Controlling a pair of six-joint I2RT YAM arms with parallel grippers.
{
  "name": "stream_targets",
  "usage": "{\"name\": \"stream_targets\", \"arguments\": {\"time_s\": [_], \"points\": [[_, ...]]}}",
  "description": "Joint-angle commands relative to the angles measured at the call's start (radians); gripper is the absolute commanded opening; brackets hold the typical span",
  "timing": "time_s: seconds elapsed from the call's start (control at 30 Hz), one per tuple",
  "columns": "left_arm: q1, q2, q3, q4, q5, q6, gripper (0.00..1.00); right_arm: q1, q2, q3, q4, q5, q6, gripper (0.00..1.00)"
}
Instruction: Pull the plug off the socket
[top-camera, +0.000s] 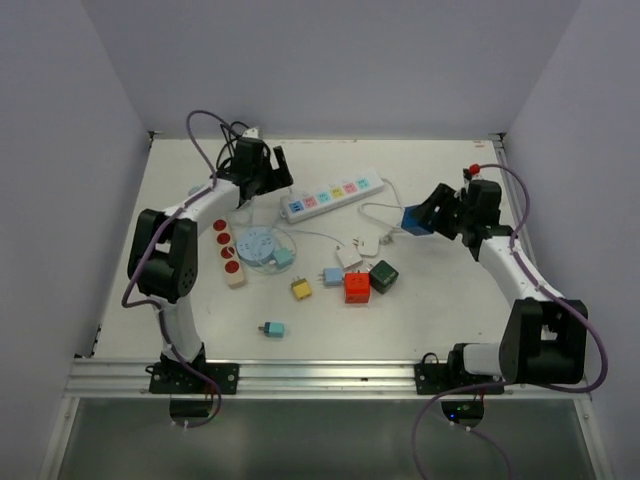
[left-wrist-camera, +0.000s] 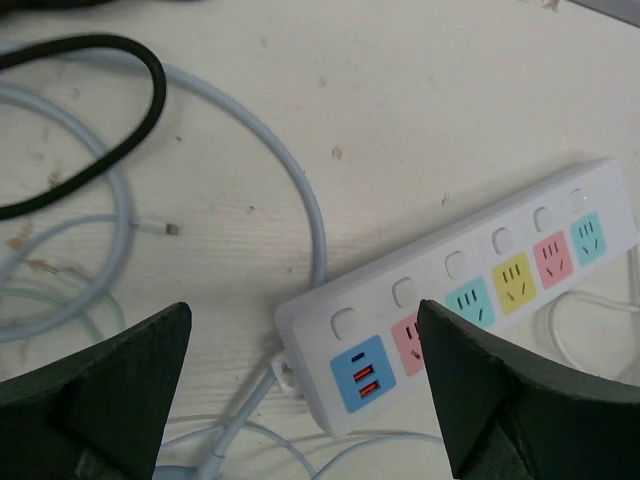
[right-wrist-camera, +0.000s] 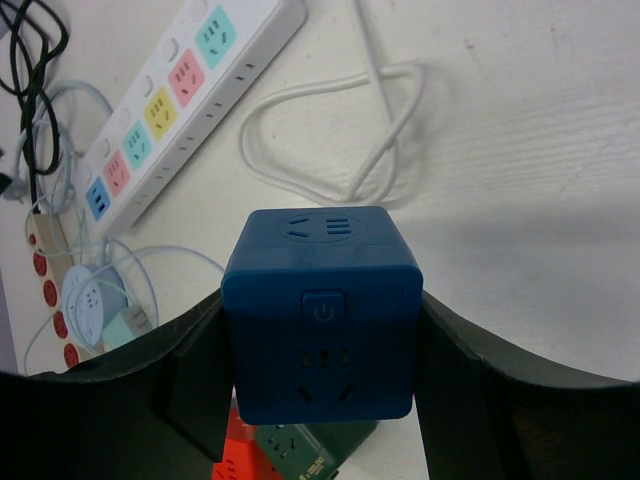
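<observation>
The left arm (top-camera: 170, 250) reaches to the far side of the table, and the left pincer (left-wrist-camera: 303, 330) is spread wide and empty above the left end of the white power strip (top-camera: 333, 195). The right arm (top-camera: 520, 285) bends inward. The right pincer (top-camera: 428, 216) is clamped on the blue cube plug (right-wrist-camera: 318, 270), just right of the strip and apart from it.

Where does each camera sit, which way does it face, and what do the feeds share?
Top external: above and behind, looking down on the table; left arm and right arm show.
Left wrist: faces down at the white power strip, framed by the open left gripper.
Right wrist: faces down past the right gripper, shut on the blue cube socket.
Shared: all three show the power strip.
</observation>
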Motion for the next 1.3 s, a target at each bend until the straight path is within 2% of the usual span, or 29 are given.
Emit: {"name": "stream_targets", "arguments": {"time_s": [0.0, 0.07, 0.2, 0.3, 0.4, 0.5, 0.53, 0.6, 0.63, 0.67, 0.8, 0.83, 0.9, 1.27], "points": [[-0.022, -0.099, 0.126, -0.153, -0.251, 0.164, 0.98, -0.071, -0.057, -0.039, 0.049, 0.008, 0.059, 0.13], [-0.022, -0.177, 0.117, -0.184, -0.271, 0.173, 0.98, -0.099, -0.058, -0.068, 0.073, 0.001, 0.096, 0.13], [-0.024, -0.364, -0.006, -0.141, -0.144, 0.158, 0.98, -0.139, -0.011, -0.105, 0.133, -0.056, 0.141, 0.13], [-0.029, -0.514, -0.087, -0.144, -0.105, 0.172, 0.98, -0.140, 0.052, -0.134, 0.204, -0.085, 0.167, 0.14], [-0.030, -0.662, -0.173, -0.148, -0.093, 0.205, 0.99, -0.142, 0.115, -0.172, 0.303, -0.110, 0.196, 0.19], [-0.029, -0.786, -0.268, -0.149, -0.072, 0.233, 1.00, -0.142, 0.170, -0.169, 0.316, -0.104, 0.199, 0.28], [-0.029, -0.814, -0.294, -0.144, -0.078, 0.244, 0.99, -0.140, 0.202, -0.171, 0.329, -0.107, 0.208, 0.34], [-0.027, -0.898, -0.383, -0.126, -0.131, 0.273, 1.00, -0.142, 0.230, -0.182, 0.395, -0.142, 0.233, 0.41], [-0.029, -0.945, -0.414, -0.100, -0.151, 0.282, 0.99, -0.142, 0.254, -0.183, 0.409, -0.151, 0.249, 0.53], [-0.029, -0.962, -0.461, -0.091, -0.170, 0.287, 0.99, -0.142, 0.264, -0.179, 0.411, -0.151, 0.254, 0.58], [-0.027, -1.001, -0.505, -0.078, -0.194, 0.302, 0.99, -0.142, 0.285, -0.143, 0.302, -0.101, 0.230, 0.78], [-0.029, -0.998, -0.500, -0.088, -0.190, 0.304, 0.99, -0.142, 0.285, -0.136, 0.276, -0.092, 0.211, 0.98], [-0.030, -1.002, -0.503, -0.083, -0.170, 0.304, 1.00, -0.142, 0.278, -0.123, 0.215, -0.072, 0.196, 0.99], [-0.030, -1.027, -0.508, -0.080, -0.159, 0.311, 1.00, -0.168, 0.164, -0.182, 0.115, 0.008, 0.187, 0.99]]}}
